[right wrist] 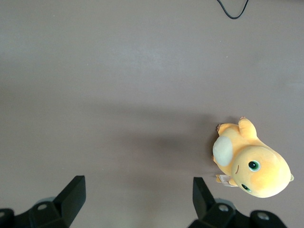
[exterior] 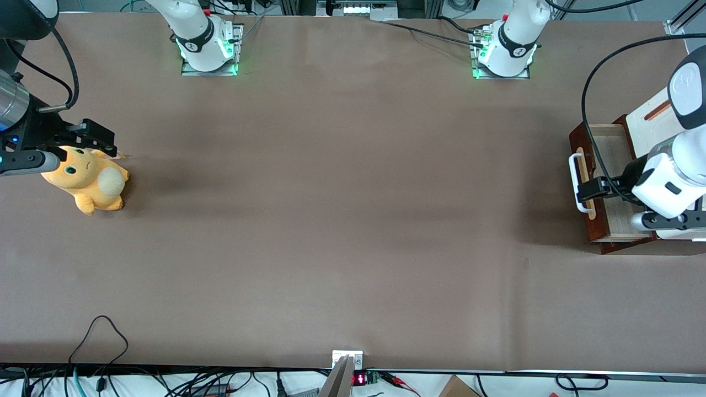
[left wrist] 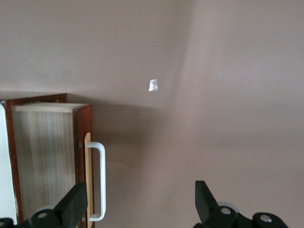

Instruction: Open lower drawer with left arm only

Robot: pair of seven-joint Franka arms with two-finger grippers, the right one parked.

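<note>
White handle (left wrist: 97,180) fronts the lower drawer (exterior: 609,182), pulled partly out at the working arm's end of the table; the gripper (left wrist: 140,204) hovers spread around it, so a skewed pull could slip off.

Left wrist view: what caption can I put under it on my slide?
The open hand hovers above the white handle of the lower drawer, already pulled out over the brown table.

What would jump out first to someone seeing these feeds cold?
Probably the orange plush toy lying on the brown table toward the parked arm's end. Next, toward the working arm's end, the dark red-brown wooden lower drawer stands pulled out, pale inside showing, with the glossy white left arm over it and its black pincer, open, at the white bar handle.
</note>
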